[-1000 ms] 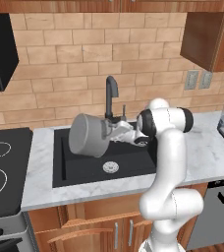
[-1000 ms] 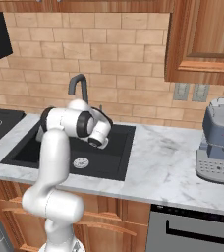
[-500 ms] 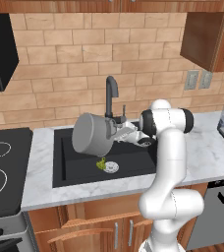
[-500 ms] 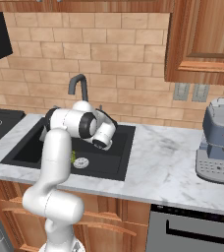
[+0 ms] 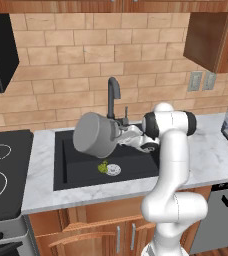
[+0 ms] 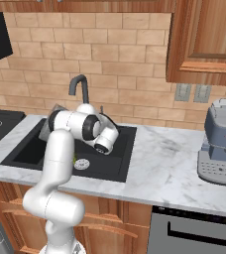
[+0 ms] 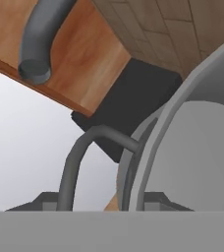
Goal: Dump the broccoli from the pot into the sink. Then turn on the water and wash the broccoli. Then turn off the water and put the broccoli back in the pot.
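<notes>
brick wall and wooden cabinets back a white marble worktop (image 5: 41, 185) in a rendered kitchen. going left to right in the left base view: a black stovetop (image 5: 1, 175) sits at the far left, then the sink (image 5: 76, 170), a black recessed basin with a round silver drain (image 5: 113, 170). a dark gooseneck faucet (image 5: 113, 95) rises behind the basin, and no water runs from it. the pot (image 5: 94, 135), grey metal, hangs tipped on its side above the basin, its base turned toward the camera. the claw (image 5: 123, 131) is clenched on the pot at its right side, just in front of the faucet; in the hand view a loop handle (image 7: 79, 162) and the pot rim sit right against the fingers. the white arm bends over the sink's right edge. a grey coffee machine (image 6: 219, 144) stands far right on the worktop.

the broccoli (image 5: 102, 167), a small yellow-green floret, lies on the sink floor, touching or just beside the drain on its left. it is directly below the tipped pot and lower left of the claw, well apart from it.

the dump looks done; setting the pot down and starting the water seem to come next. the risks as i judge them: the pot hangs close to the faucet neck, so a swing back could knock it or the side lever. lowering the pot straight down could land it on the floret. the floret also lies off the spout's line, so the stream may miss it.
</notes>
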Motion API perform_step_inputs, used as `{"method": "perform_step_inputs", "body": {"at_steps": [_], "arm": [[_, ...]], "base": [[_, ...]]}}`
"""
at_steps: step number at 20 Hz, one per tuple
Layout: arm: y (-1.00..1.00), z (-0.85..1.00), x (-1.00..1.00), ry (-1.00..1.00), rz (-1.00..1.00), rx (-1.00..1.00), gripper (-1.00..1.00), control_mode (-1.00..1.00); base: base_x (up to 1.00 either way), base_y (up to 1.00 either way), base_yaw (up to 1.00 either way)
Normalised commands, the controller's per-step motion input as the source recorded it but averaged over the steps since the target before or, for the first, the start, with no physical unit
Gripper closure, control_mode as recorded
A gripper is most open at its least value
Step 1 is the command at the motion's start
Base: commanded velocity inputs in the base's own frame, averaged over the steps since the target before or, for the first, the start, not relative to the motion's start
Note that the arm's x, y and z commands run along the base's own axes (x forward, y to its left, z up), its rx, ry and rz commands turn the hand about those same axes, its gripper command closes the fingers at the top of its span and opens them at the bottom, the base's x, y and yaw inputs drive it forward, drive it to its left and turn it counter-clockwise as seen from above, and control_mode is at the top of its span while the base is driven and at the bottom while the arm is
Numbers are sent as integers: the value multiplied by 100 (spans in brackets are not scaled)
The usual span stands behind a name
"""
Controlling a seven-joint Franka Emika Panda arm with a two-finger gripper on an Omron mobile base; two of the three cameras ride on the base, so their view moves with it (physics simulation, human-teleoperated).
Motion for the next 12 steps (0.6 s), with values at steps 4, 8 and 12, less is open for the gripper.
{"method": "perform_step_inputs", "body": {"at_steps": [4,8,12], "arm": [[0,43,-60,-16,-1,-2,100,-100],[0,30,-46,-12,-4,-10,100,-100],[0,32,-32,-9,-6,-12,100,-100]], "base": [[0,0,0],[0,0,0],[0,0,0]]}}
